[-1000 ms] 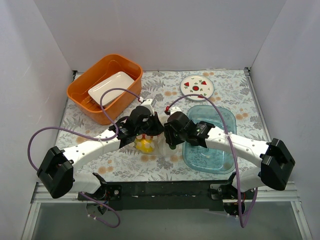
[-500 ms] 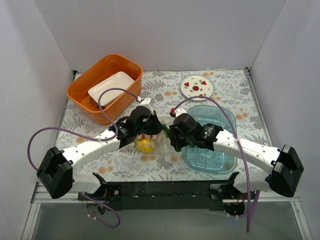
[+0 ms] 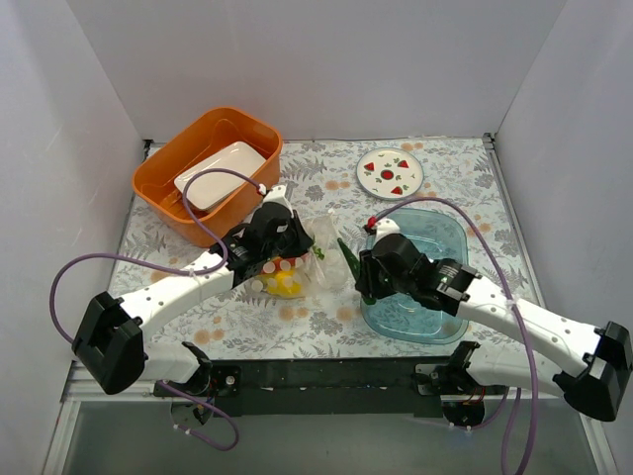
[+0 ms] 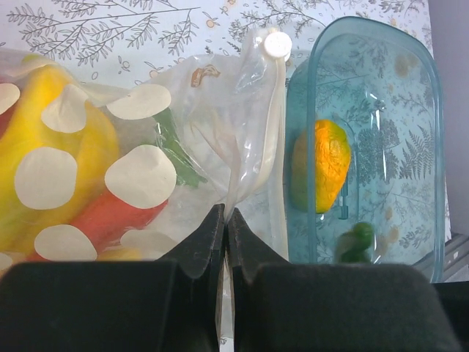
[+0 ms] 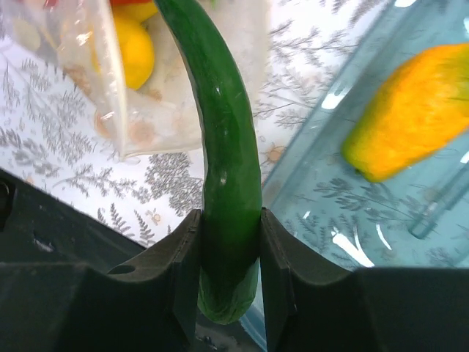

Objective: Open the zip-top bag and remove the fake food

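"Zip-top bag [image 4: 212, 125]: which gripper has hold of it?"

"Left gripper [image 4: 223, 220]. Its jaws are pressed fully together on a fold of the clear film near the bag's mouth. The bag sits between the two arms, just beside the blue tray [image 4: 311, 110]."

"And the right gripper [image 5: 229, 235]?"

"Partly open, clamped across a long green vegetable [image 5: 223, 132], one piece of the fake food. The vegetable reaches past the fingers toward the bag, and its near end is by the tray's rim. Whether its far tip is inside the bag I cannot tell."

"Counts?"

"One bag, with a yellow piece [image 4: 91, 150], a red piece [image 4: 102, 220] and a green bit [image 4: 172, 147] showing between the white dots. One tray holding one piece, an orange one [image 4: 326, 172]. One orange tub [image 3: 163, 193] with one white dish [image 3: 220, 173] in it, and one round plate [image 3: 391, 173] printed with strawberries, both on the far side."

"Surface and room?"

"A tablecloth [image 3: 445, 183] printed with leaves and flowers, and plain white walls [image 3: 346, 59] on three sides."
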`<action>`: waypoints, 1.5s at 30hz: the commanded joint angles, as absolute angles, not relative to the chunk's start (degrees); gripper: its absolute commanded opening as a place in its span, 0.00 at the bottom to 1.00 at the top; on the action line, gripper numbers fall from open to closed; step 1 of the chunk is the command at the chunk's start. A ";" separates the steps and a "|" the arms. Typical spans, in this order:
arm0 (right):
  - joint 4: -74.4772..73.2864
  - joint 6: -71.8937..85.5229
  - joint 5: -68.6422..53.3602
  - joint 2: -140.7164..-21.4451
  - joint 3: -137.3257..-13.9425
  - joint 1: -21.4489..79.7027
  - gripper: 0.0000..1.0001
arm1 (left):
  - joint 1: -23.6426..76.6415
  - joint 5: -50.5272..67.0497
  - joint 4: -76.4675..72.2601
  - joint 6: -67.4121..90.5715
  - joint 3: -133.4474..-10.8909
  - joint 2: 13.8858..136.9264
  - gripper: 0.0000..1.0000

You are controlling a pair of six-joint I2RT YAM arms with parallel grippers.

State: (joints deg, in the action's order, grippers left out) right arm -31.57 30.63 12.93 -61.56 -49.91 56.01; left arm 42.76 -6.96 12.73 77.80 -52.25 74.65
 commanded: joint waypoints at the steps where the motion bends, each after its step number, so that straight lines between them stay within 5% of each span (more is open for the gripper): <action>1: -33.49 33.49 18.11 -54.94 -47.47 50.47 0.16 | 42.10 -7.03 14.24 77.26 -53.79 72.25 0.00; 9: -31.82 31.73 17.22 -50.88 -41.67 31.04 0.28 | 42.10 -1.33 14.41 76.64 -52.38 70.58 0.00; 17: -28.04 30.32 12.57 -52.38 -39.11 25.75 0.78 | 42.10 4.65 13.98 75.93 -52.65 70.58 0.00; 20: -27.86 28.57 9.76 -52.30 -40.69 25.75 0.80 | 42.10 5.45 13.45 76.38 -52.47 70.23 0.00; 24: -21.73 30.66 -3.73 -50.89 -41.84 27.06 0.63 | 42.10 5.80 13.36 76.73 -52.82 69.79 0.00; 27: -14.08 33.92 -2.84 -55.53 -44.02 35.04 0.58 | 42.10 6.06 13.45 76.90 -53.26 69.96 0.00; 36: 7.01 44.36 -7.82 -76.45 -47.64 43.42 0.55 | 42.10 6.59 13.71 78.31 -53.35 68.38 0.00; 45: 23.37 56.51 -6.16 -84.11 -42.37 44.21 0.65 | 42.10 8.44 12.13 79.19 -52.74 69.26 0.00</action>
State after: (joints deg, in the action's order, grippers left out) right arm 12.01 49.87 -6.94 -83.20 -43.53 43.66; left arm 42.22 6.61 13.69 78.83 -52.23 70.72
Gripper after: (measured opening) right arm 0.624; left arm 0.014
